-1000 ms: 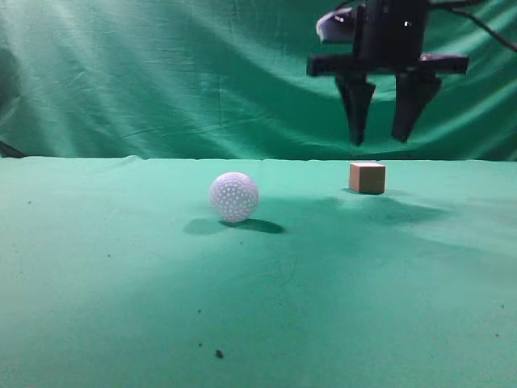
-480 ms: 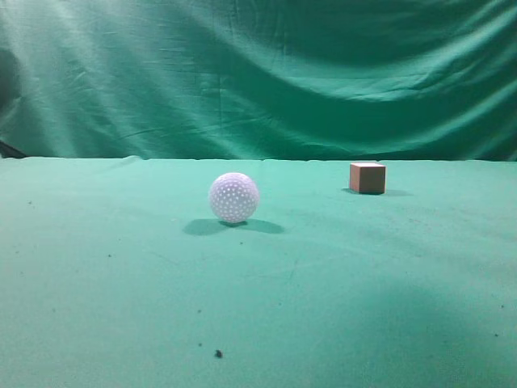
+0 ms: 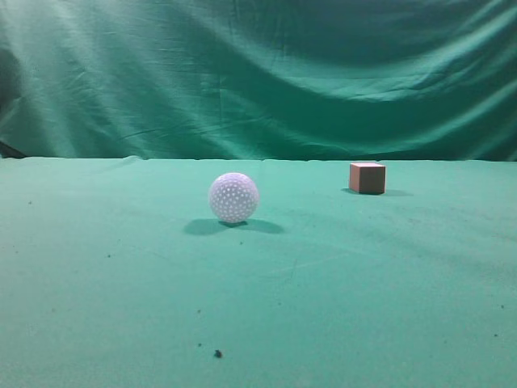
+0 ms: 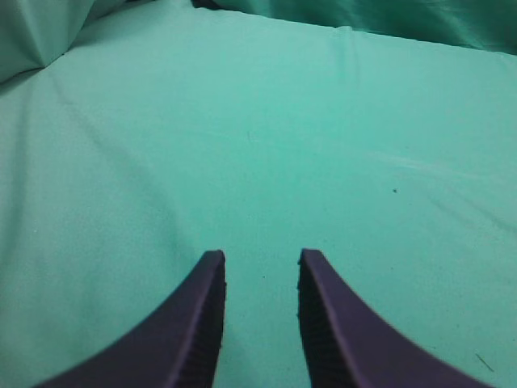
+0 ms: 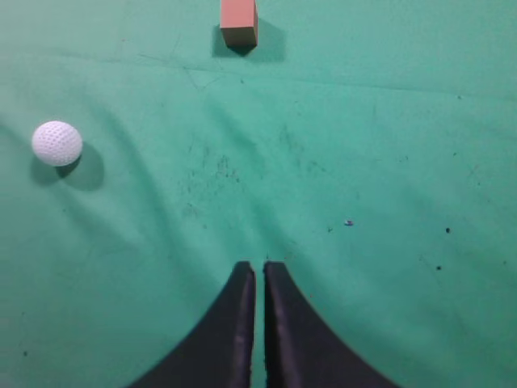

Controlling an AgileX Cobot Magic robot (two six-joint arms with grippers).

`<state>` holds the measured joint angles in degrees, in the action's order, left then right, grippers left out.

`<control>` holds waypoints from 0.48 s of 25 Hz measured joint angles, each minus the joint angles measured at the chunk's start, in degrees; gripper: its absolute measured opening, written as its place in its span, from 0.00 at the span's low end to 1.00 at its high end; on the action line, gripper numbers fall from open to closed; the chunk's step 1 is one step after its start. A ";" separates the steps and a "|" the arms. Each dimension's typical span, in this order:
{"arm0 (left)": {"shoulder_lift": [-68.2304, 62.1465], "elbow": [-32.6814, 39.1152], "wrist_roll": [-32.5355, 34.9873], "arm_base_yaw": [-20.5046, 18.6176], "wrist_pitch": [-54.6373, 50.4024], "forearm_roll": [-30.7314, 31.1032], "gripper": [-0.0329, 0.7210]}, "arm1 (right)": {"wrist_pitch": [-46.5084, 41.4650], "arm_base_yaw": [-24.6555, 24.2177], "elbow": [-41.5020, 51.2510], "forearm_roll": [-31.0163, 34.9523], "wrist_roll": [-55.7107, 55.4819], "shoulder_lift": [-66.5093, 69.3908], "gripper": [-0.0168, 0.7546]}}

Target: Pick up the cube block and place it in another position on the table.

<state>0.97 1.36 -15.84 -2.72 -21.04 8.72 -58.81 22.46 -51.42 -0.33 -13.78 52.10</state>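
— So where does the cube block sit?

— On the green desk, resting flat, untouched. From the right wrist view the cube block lies well ahead of the right claw, almost straight out from its tips and a touch to the left, at the top edge of that view.

— And that claw, how does it stand?

— Its two dark fingers are pressed nearly together, only a thin slit between them, and nothing is held. It hangs above bare cloth, well apart from the block.

— What else is near it?

— A white dimpled ball, ahead and far to the left of the right claw, well apart from the block too. In the exterior view the ball stands to the left of the block and nearer the camera. A few dark specks lie on the cloth ahead and right of the tips.

— The other arm?

— The left claw has a narrow gap between its fingers, with green cloth showing through; it grips nothing. Neither block nor ball shows in its view. Neither claw appears in the exterior view, only the wrinkled curtain behind the desk.
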 joint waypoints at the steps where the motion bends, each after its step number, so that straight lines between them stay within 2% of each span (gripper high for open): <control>1: 0.00 0.00 0.00 0.00 0.00 0.00 0.39 | -1.15 0.00 0.34 0.80 0.00 -2.02 0.02; 7: 0.00 0.00 0.00 0.00 0.00 0.00 0.39 | -7.18 0.00 0.64 0.29 0.01 -9.26 0.02; 10: 0.00 0.00 0.00 0.00 0.00 0.00 0.39 | -6.45 0.00 0.64 -0.41 4.03 -10.06 0.02; 12: 0.00 0.00 0.00 0.00 0.00 0.00 0.39 | -2.69 0.00 1.31 -0.50 8.79 -10.80 0.02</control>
<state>0.97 1.36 -15.84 -2.72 -21.04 8.72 -61.50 22.46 -50.10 -0.83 -4.99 41.30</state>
